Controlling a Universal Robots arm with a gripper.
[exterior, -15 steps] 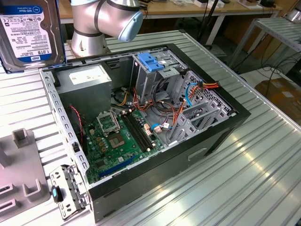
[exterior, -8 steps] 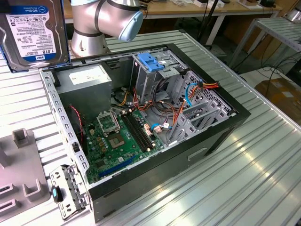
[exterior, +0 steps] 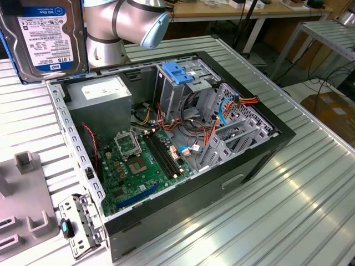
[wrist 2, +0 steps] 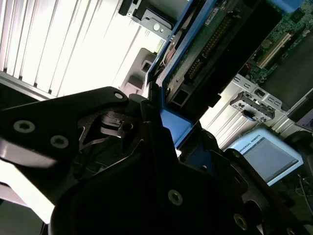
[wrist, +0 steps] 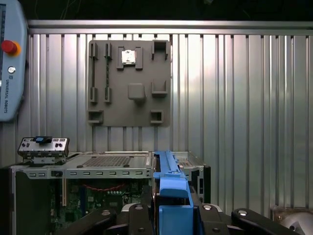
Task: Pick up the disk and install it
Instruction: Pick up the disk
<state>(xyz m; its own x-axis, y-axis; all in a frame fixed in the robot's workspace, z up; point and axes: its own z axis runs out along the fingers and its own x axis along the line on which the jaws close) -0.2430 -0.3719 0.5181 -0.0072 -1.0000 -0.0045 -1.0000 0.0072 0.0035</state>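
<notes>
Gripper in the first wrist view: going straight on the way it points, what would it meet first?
Probably the computer case rim, the disk in the gripper touching first; depth unclear.

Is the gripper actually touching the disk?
Touching. In the second wrist view the gripper clamps the disk by its blue rail, with the fingers pressed against it and no gap.

You see the disk (exterior: 47,39) silver-grey, its label (exterior: 43,32) white with black print (rails (wrist: 168,176) blue); the motherboard (exterior: 133,173) green, the table (exterior: 288,194) ribbed silver.
</notes>
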